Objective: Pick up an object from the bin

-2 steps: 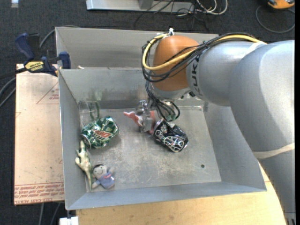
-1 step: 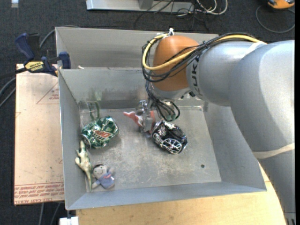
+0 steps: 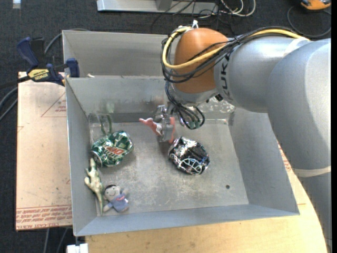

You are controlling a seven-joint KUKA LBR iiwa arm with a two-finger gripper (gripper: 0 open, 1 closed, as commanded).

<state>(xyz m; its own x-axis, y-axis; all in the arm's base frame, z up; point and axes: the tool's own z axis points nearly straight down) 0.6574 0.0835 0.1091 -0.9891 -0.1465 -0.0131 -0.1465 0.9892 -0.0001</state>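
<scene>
Because the gripper (image 3: 166,125) hangs low in the bin (image 3: 158,208), tucked under the orange wrist cover (image 3: 197,57) and a loop of cables (image 3: 188,118), I cannot tell whether it is released or clenched, nor whether it has anything in its grasp. The likeliest pick is the small red thing (image 3: 149,122), which lies at the gripper's side away from the arm, either touching it or just beside it. To do the step well, I judge the gripper should centre on the red thing before closing, since the piece is small and thin and could slip out sideways. The bin's back wall is close behind, so there is little room on that side. Just beside the gripper, toward the camera, sits a crumpled black-and-white thing (image 3: 188,157) that a careless descent could catch. Further out, beyond the red thing, lies a crushed green can (image 3: 111,148). Well apart, at the near corner, are a pale toy animal (image 3: 95,182) and a small doll (image 3: 117,197).
</scene>
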